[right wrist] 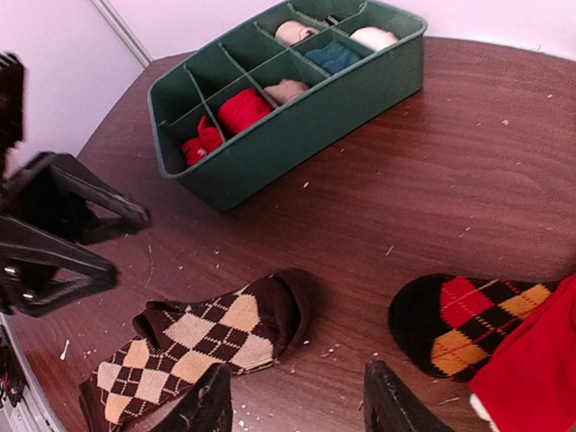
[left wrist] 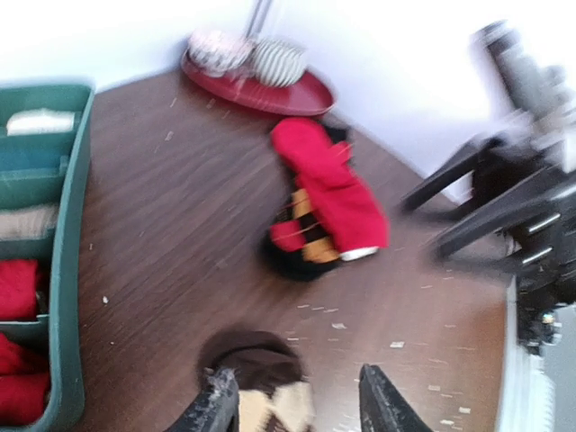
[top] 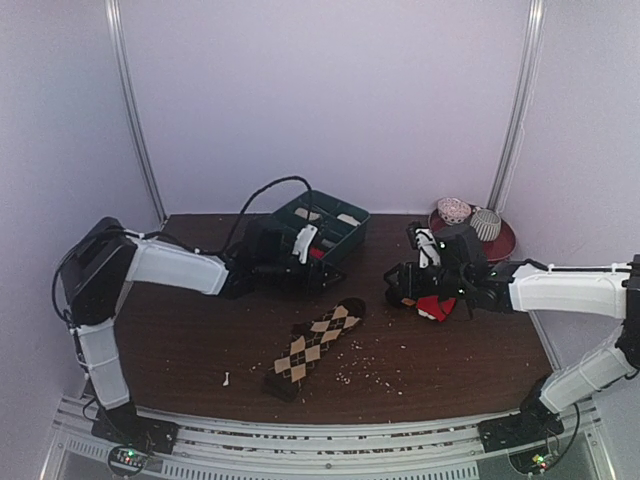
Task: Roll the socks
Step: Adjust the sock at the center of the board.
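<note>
A dark brown sock with tan argyle diamonds lies flat at the table's middle. My left gripper is open and empty, hovering over its dark toe end, which shows between the open jaws. My right gripper is open and empty, just right of the sock's toe; in the right wrist view the sock lies by the left finger. A red sock with a white edge lies over a black sock with red and orange diamonds, under my right arm.
A green divided bin with rolled socks stands at the back, close to my left arm; it also shows in the right wrist view. A red plate with two patterned cups sits at the back right. Crumbs litter the wood.
</note>
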